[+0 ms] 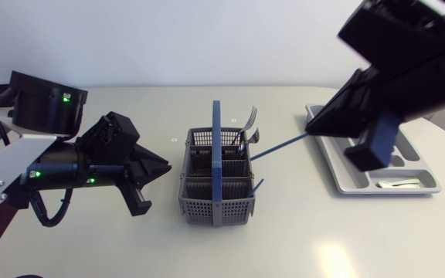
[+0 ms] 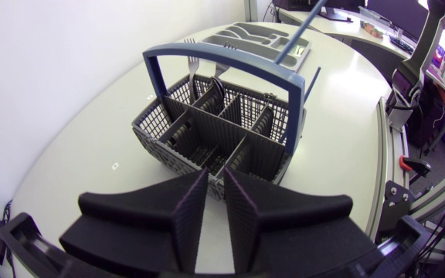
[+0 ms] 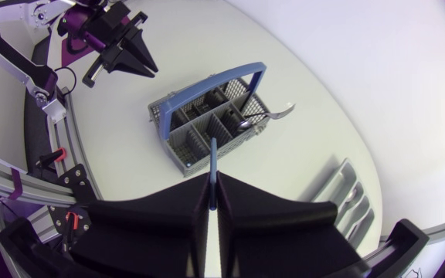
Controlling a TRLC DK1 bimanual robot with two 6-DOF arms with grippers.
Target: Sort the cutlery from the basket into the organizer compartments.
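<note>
The grey cutlery basket (image 1: 215,181) with a blue arch handle (image 1: 217,147) stands mid-table. Metal forks (image 1: 249,131) and a blue-handled piece (image 1: 258,186) stick out of it. My right gripper (image 1: 310,128) hangs between basket and organizer, shut on a thin blue-handled utensil (image 1: 278,147) whose free end points down at the basket; its working end is hidden. In the right wrist view the blue handle (image 3: 213,162) juts from the closed fingers (image 3: 238,201). My left gripper (image 2: 215,208) rests just left of the basket (image 2: 222,127), its fingers a narrow gap apart with nothing between.
The grey organizer tray (image 1: 344,179) lies at the right, with a pale piece (image 1: 400,183) in its near compartment. It also shows beyond the basket as the organizer (image 2: 263,38) and beside my right gripper as the organizer (image 3: 348,197). Bare tabletop surrounds the basket.
</note>
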